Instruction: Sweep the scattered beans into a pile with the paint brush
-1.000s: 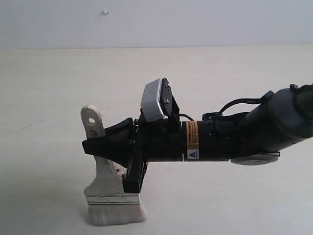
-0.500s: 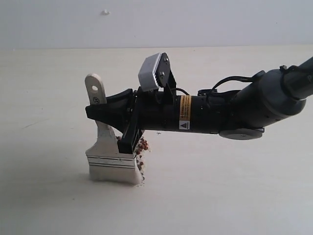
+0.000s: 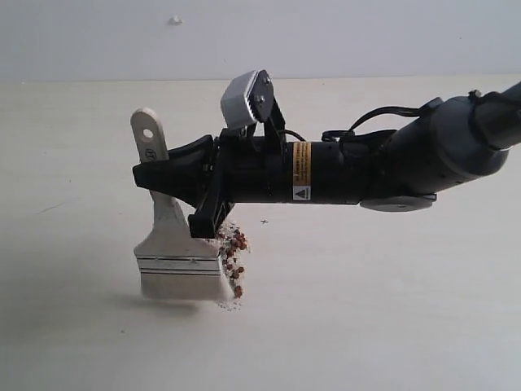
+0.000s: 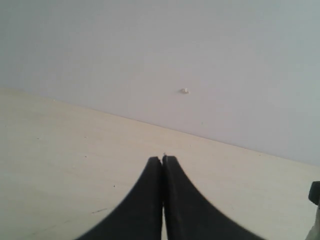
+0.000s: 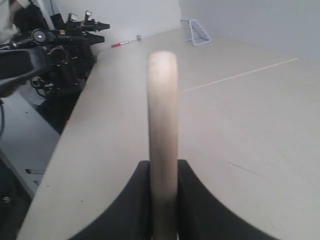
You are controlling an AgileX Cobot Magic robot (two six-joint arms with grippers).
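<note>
The paint brush (image 3: 173,244) is held nearly upright just above the table, with its white bristles (image 3: 175,287) down and the holed end of its pale handle up. My right gripper (image 3: 153,175) reaches in from the right and is shut on the handle (image 5: 162,115), just below the hole. The reddish-brown beans (image 3: 234,248) lie in a small loose pile by the brush's right edge; some are hidden behind the ferrule (image 3: 179,265). The left gripper (image 4: 163,159) hovers shut and empty over bare table and is out of the exterior view.
The right arm's black body (image 3: 342,171) spans the table from the right. In the right wrist view the table's edge (image 5: 60,145) runs along one side, with dark equipment (image 5: 60,45) beyond it. A white wire basket (image 5: 195,31) and a red pen (image 5: 122,43) sit at the far end.
The right gripper has carried the brush away from the table's front edge. The beans, mostly hidden a second ago, now show beside the brush's right edge. The left gripper stays shut.
</note>
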